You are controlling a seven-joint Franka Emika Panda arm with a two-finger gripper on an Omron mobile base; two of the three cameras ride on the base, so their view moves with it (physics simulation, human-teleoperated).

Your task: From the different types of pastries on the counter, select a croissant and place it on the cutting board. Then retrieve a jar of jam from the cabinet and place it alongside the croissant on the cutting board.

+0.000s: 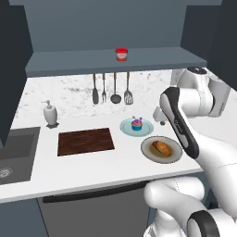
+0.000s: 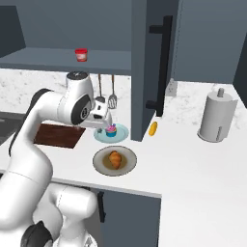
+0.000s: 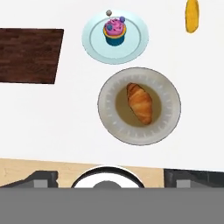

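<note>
Taking the cutting board [image 1: 85, 141] as the landmark, and reading the left base view from left to right: a sink [image 1: 14, 155] is sunk into the desk [image 1: 92, 169] left of the board, and a white soap dispenser [image 1: 50, 114] stands just behind the board's left corner. The board itself lies flat and bare on the desk. Above and behind it four utensils [image 1: 111, 89] hang in a row under the cabinet [image 1: 69, 65] shelf, and on that shelf, up and to the right of the board, stands the jar of jam [image 1: 121, 54]. Right of the board sits a pale blue plate [image 1: 137, 126] carrying the cupcake [image 1: 136, 124]. Further right and nearer the desk's front edge is a grey plate [image 1: 162, 149] holding the croissant [image 1: 162, 147], lying on its side, well apart from the board. A small yellow-orange oblong [image 2: 153, 128] lies further right still, and a paper towel roll [image 2: 216, 116] stands far to the right. The hand [image 2: 103, 126] hovers over the two plates, holding nothing; how far its fingers are apart I cannot tell.
</note>
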